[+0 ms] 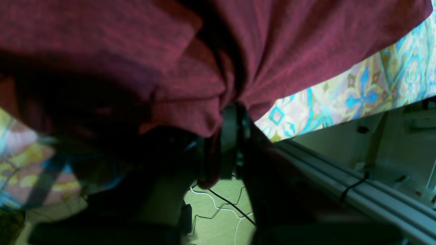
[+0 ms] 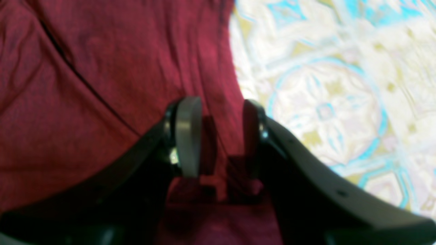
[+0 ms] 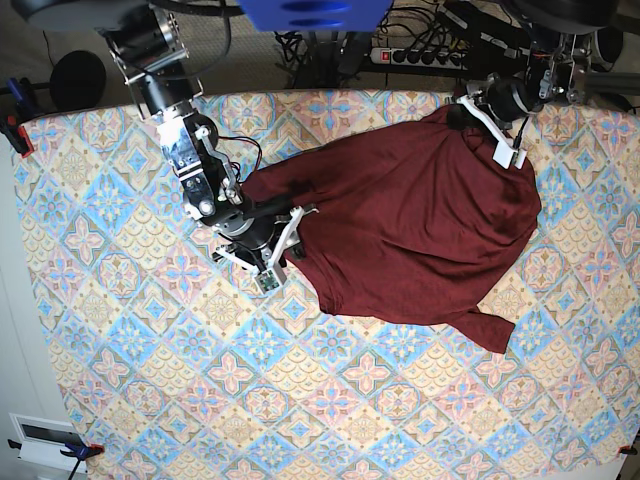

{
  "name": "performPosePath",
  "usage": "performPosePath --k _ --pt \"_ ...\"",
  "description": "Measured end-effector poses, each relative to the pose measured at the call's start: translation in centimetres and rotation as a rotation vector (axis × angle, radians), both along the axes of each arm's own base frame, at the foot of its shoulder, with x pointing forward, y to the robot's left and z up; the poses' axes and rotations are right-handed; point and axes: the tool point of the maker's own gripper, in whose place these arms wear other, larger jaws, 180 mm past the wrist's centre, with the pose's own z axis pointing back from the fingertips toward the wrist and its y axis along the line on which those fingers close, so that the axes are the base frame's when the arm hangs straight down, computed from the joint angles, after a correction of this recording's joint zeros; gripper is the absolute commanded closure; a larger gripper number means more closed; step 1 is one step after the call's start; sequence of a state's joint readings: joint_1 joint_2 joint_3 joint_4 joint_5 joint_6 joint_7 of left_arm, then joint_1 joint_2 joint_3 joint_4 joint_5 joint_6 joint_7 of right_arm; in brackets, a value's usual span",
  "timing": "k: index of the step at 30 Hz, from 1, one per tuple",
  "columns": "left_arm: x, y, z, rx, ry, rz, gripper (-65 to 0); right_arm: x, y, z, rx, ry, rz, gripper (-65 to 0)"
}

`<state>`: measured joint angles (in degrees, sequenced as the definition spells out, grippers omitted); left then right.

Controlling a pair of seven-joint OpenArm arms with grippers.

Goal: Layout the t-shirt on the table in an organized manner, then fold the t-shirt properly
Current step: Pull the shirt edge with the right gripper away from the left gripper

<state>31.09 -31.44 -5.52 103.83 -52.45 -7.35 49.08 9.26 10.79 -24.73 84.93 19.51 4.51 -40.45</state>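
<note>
My t-shirt (image 3: 410, 230) lies spread but rumpled across the upper right part of the table (image 3: 140, 380) in the base view, its body bunched in broad folds, one sleeve end trailing toward the lower right and a narrower part reaching left toward the middle of the frame.

My left gripper (image 3: 497, 125) sits near the top right of that view, at the upper edge of the garment. In the left wrist view the jaws are pinched narrow on a gathered wad of the maroon cloth (image 1: 211, 102), which drapes over and around them and fills the upper half of the frame; the patterned table cloth (image 1: 374, 81) shows at the right, with a pale rail (image 1: 340, 177) along the table edge below it.

My right gripper (image 3: 280, 255) is at the left edge of the shirt, left of centre in the base view. In the right wrist view its fingers (image 2: 187, 136) stand apart, with the red fabric (image 2: 102, 68) lying beneath and between them, not clamped; bare patterned table (image 2: 340, 85) shows at the right
</note>
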Motion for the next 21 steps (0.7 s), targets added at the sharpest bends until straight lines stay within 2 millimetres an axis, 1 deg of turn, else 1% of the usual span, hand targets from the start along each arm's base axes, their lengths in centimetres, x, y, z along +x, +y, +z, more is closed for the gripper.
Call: performPosePath --k 3,5,8,11,13,14,16,17,19,21 --pt "0.0 0.0 0.0 0.000 -0.003 0.002 0.0 -0.9 -0.3 -2.1 -0.047 0.059 0.023 -20.5" --pt "0.1 0.0 0.0 -0.001 -0.003 0.002 0.0 -0.9 0.0 -2.5 -0.059 0.064 0.038 -20.5" --pt "0.1 0.0 0.0 0.000 -0.005 0.002 0.0 -0.4 0.6 -2.5 -0.070 0.060 0.061 -20.2" --pt "0.3 0.0 0.1 0.000 -0.008 0.002 0.0 -0.6 1.1 -2.7 -0.073 0.055 0.081 -19.9" --pt "0.3 0.0 0.1 0.000 -0.008 0.003 0.0 -0.8 1.5 -2.7 -0.080 0.050 0.097 -16.8" --pt "0.3 0.0 0.1 0.000 -0.009 0.002 0.0 -0.9 1.5 -2.7 -0.081 0.053 0.098 -14.0" --pt "0.3 0.0 0.1 0.000 -0.009 0.003 0.0 -1.0 1.5 -2.8 -0.081 0.056 0.099 -5.9" --pt "0.3 0.1 0.1 0.001 -0.010 0.003 0.0 -1.0 1.6 -2.8 -0.077 0.059 0.099 0.0" --pt "0.7 0.0 0.3 0.001 -0.018 0.002 0.0 -1.0 1.4 -2.4 -0.068 0.059 0.092 -0.9" --pt "1.2 0.0 0.4 -0.001 -0.029 0.003 0.0 -0.3 0.8 -1.1 -0.044 0.030 0.059 0.0"
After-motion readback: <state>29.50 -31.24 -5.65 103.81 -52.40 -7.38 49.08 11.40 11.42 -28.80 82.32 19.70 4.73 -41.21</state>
